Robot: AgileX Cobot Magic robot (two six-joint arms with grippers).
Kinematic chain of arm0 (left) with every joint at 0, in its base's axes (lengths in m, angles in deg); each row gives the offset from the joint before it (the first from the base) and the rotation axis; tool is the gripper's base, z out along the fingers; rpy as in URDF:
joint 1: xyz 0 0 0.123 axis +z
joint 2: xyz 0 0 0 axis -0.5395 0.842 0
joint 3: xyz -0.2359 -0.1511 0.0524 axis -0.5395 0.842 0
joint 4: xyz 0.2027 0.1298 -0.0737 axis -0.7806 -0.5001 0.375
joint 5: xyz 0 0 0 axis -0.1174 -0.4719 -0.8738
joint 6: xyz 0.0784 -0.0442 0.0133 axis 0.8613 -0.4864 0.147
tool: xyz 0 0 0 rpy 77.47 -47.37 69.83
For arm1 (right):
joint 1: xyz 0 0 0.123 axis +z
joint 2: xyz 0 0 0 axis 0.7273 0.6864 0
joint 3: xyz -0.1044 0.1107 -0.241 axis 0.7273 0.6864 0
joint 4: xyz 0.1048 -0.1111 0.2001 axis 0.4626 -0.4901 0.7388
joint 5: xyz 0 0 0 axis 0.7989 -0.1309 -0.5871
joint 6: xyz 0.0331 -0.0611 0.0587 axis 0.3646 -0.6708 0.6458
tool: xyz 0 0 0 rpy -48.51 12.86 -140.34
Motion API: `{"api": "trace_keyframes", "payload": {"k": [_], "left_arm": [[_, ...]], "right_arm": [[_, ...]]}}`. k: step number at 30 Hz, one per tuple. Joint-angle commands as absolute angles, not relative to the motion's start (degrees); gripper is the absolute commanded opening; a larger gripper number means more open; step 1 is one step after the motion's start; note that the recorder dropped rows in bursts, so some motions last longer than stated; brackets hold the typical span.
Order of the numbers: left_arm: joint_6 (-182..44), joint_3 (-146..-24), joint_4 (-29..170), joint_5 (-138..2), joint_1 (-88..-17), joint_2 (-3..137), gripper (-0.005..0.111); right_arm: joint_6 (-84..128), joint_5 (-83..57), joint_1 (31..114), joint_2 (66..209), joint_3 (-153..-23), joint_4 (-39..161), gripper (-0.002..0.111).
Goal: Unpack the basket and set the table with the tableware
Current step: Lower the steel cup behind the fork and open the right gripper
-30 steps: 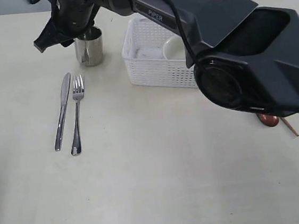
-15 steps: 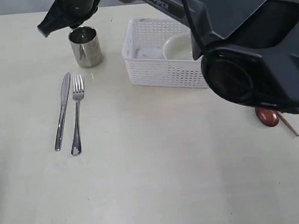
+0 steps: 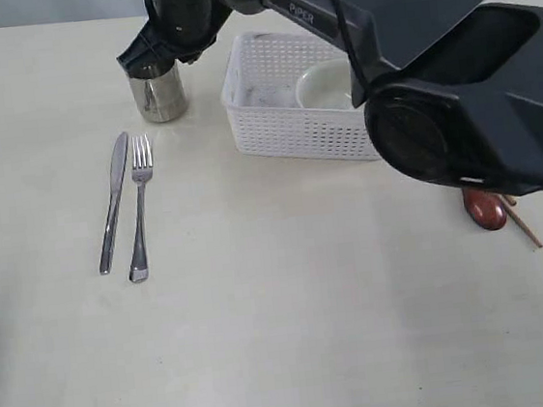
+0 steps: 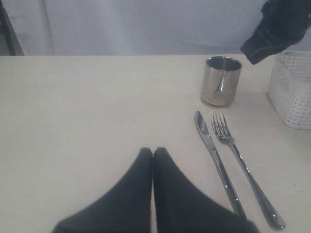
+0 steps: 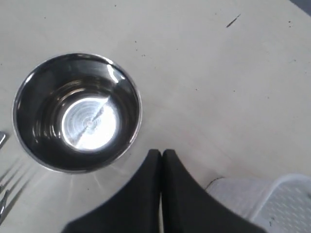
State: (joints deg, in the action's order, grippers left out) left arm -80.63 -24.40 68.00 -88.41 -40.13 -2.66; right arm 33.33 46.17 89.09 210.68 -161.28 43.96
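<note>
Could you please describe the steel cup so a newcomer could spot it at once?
Start at the white basket. The steel cup stands upright beside it, beyond the knife and fork tips. Unlike that flat cutlery, it is a shiny open cylinder.

**My tally**

I count one flat steel knife (image 3: 114, 202), one steel fork (image 3: 140, 209), one round steel cup (image 3: 157, 94), one white perforated plastic basket (image 3: 284, 134), one round white bowl (image 3: 322, 86) and one reddish-brown wooden spoon (image 3: 486, 212). The thin wooden chopsticks (image 3: 525, 230) are partly hidden, so I cannot tell their number.
</note>
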Motion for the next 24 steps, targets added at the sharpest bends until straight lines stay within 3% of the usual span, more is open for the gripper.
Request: {"api": "trace_keyframes", "payload": {"k": [1,24], "left_arm": [[-80.87,-24.21,67.48,-87.79,-40.02,-2.81,0.000],[-80.87,-24.21,67.48,-87.79,-40.02,-2.81,0.000]], "right_arm": [[33.50,45.31,88.79,212.22,-161.35,44.05,-0.001],[29.73,40.99,88.79,213.49,-161.35,55.83,-0.001]]}}
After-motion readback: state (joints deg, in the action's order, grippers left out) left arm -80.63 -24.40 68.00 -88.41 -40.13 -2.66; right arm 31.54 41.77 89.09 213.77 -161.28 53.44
